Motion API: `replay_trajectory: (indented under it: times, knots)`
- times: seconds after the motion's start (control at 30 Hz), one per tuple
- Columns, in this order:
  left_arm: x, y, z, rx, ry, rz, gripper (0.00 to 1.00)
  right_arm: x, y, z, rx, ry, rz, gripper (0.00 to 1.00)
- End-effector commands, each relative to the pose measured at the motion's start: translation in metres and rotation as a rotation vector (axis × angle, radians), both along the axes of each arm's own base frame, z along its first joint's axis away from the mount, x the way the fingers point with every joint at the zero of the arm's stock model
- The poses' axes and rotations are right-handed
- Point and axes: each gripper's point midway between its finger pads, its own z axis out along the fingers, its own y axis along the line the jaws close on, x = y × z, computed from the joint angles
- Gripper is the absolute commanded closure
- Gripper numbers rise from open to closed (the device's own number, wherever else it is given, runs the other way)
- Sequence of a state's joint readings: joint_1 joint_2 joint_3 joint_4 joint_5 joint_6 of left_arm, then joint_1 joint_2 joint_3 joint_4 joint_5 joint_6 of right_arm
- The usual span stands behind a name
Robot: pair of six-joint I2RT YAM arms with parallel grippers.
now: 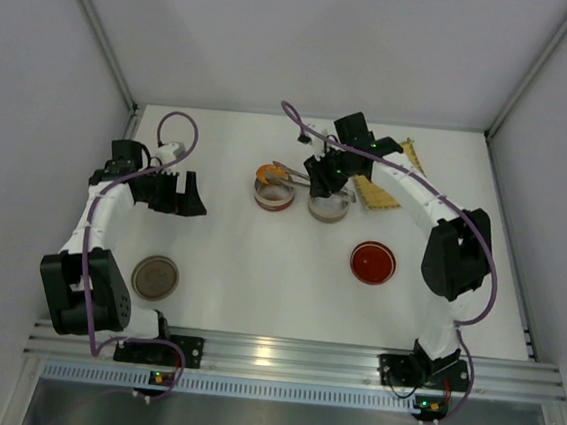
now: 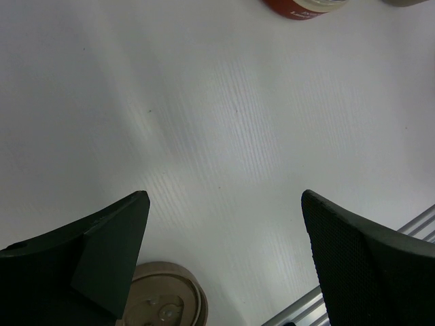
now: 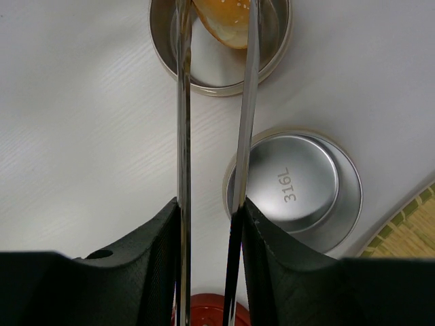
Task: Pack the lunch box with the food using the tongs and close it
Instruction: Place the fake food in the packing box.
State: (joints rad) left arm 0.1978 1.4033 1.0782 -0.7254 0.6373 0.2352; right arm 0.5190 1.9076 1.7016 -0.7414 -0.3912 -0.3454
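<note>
Right tool (image 1: pixel 319 181), seen from above, is clenched on the tongs (image 1: pixel 291 173), whose arms reach toward nine o'clock and end at the orange bun (image 1: pixel 271 174). The bun sits over the twelve o'clock rim of the red-walled bowl (image 1: pixel 274 201); I cannot tell whether it rests inside or hangs above. A steel bowl (image 1: pixel 328 212) stands just beside it at three o'clock, under the right tool. The yellow mat (image 1: pixel 378 192) lies at three o'clock of that bowl, and a red lid (image 1: pixel 372 263) lies apart at five o'clock. On the white surface (image 1: pixel 238 268), toward nine o'clock, the left tool (image 1: pixel 186 203) is released with nothing between its jaws. A tan lid (image 1: pixel 155 277) lies at six o'clock of it.

From the left wrist, the left tool (image 2: pixel 224 227) spreads its dark fingers (image 2: pixel 102 251) wide over bare surface (image 2: pixel 224 122). The tan lid (image 2: pixel 166 302) peeks out at six o'clock, and the red-walled bowl (image 2: pixel 299 7) is cut off at one o'clock.

From the right wrist, the right tool (image 3: pixel 209 207) pinches both arms of the tongs (image 3: pixel 182 102), which run to twelve o'clock. The orange bun (image 3: pixel 224 24) shows between them, within the rim of the red-walled bowl (image 3: pixel 204 85). The steel bowl (image 3: pixel 319 204) sits at three o'clock, its rim crossed by one arm. The yellow mat (image 3: pixel 408 224) shows at four o'clock and the red lid (image 3: pixel 204 309) at six.
</note>
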Motion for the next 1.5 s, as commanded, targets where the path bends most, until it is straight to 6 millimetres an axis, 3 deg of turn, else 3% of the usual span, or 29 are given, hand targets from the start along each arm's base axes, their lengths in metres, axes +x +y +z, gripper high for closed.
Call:
replay_trajectory:
  times: [0.0,0.2,0.6,0.8,1.0,1.47]
  knots:
    - [0.000,0.002,0.004,0.016,-0.043,-0.017,0.02,0.016,0.017,0.012,0.055,-0.079,0.004,1.00]
    - [0.003,0.003,0.006,0.022,-0.048,-0.018,0.02,0.010,0.012,-0.004,0.038,-0.056,0.012,1.00]
    - [0.004,0.002,0.003,0.011,-0.041,-0.021,0.02,-0.009,0.003,-0.014,0.020,-0.032,0.039,1.00]
    - [0.003,0.002,0.001,0.010,-0.036,-0.022,0.02,-0.005,0.006,-0.019,0.022,-0.018,0.035,0.82]
    - [0.003,0.003,0.002,0.023,-0.041,-0.022,0.02,-0.002,0.013,-0.008,0.048,-0.022,0.038,0.64]
    - [0.001,0.002,0.002,0.013,-0.035,-0.020,0.02,-0.003,0.013,0.026,0.075,-0.074,0.046,0.48]
